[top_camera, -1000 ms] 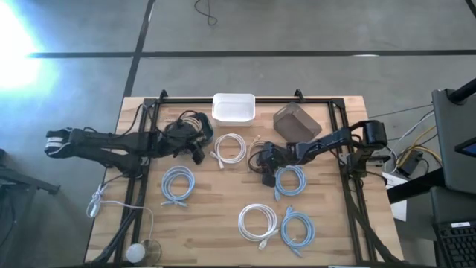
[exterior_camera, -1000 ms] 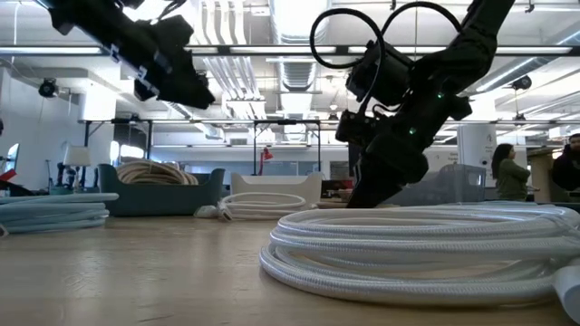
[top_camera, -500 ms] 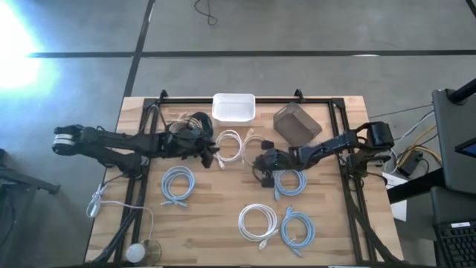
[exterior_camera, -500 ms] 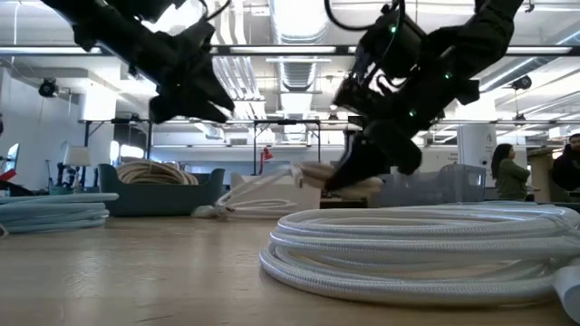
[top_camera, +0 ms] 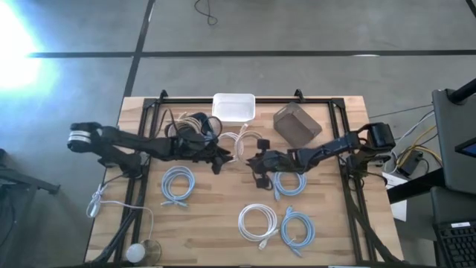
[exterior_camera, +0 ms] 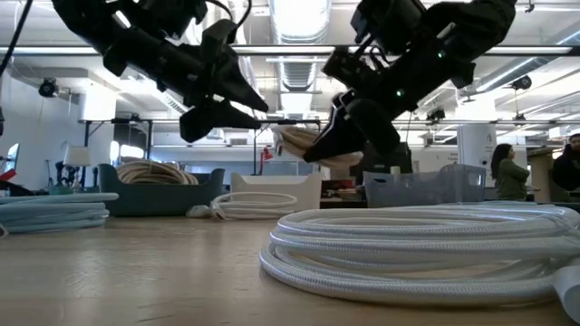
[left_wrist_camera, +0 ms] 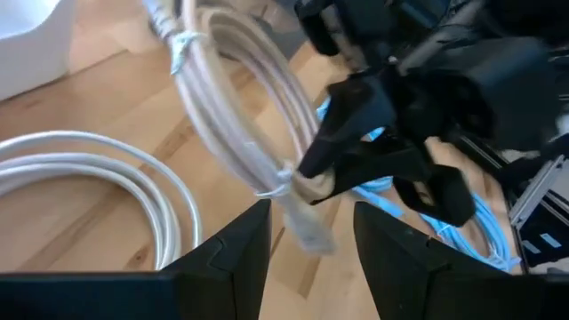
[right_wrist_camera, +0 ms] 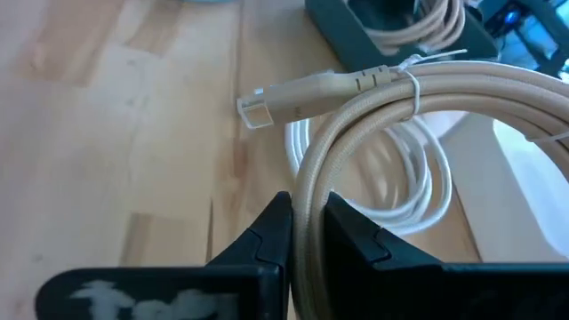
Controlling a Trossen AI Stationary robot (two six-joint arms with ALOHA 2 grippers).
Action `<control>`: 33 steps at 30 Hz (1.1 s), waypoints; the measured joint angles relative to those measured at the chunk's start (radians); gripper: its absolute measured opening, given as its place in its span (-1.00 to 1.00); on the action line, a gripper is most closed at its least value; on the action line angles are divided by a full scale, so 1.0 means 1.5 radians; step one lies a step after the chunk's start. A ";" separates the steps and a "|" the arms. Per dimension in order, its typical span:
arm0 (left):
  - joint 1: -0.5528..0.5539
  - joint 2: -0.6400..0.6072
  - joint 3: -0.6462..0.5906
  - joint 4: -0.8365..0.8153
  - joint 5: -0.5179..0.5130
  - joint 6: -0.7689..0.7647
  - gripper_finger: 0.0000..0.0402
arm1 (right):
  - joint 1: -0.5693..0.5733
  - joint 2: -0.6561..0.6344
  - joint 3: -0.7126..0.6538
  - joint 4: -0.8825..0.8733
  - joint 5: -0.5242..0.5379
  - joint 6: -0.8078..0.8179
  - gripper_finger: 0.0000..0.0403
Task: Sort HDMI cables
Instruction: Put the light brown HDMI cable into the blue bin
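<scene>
Three bins sitting along the table's top edge: white bin (top_camera: pixel 233 106) looking empty, brown bin (top_camera: pixel 295 123) unreadable, dark bin (exterior_camera: pixel 163 187) at low view's left holding tan coils. Right gripper (top_camera: pixel 256 162) pinching tan cable (right_wrist_camera: pixel 418 98) at centre; left gripper (top_camera: pixel 221 154) spread apart beside it.

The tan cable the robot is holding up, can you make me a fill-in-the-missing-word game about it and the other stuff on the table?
1. The right gripper is shut on a coil of ____ cable.
2. That coil is held above the ____ coil lying on the table.
3. The left gripper, facing the held coil, has its fingers ____.
4. The white bin at the table's far edge sits beside a ____ bin.

Missing words: tan; white; open; brown
</scene>
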 joint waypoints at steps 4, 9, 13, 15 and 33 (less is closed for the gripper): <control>0.001 0.009 0.000 0.001 0.000 -0.002 -0.18 | 0.012 0.000 0.011 0.000 0.006 -0.017 -0.80; 0.001 0.010 0.000 0.048 0.001 0.015 -0.18 | 0.022 0.000 0.024 0.000 0.009 -0.021 -0.79; 0.001 0.009 0.000 0.064 -0.001 0.026 -0.18 | 0.023 0.000 0.032 -0.003 0.012 -0.019 -0.79; 0.001 0.010 0.000 0.063 -0.002 0.026 -0.18 | 0.025 0.000 0.035 -0.005 0.012 -0.019 -0.79; 0.001 -0.006 0.001 0.054 -0.026 0.026 -0.18 | 0.040 0.000 0.033 -0.039 0.130 -0.030 -0.79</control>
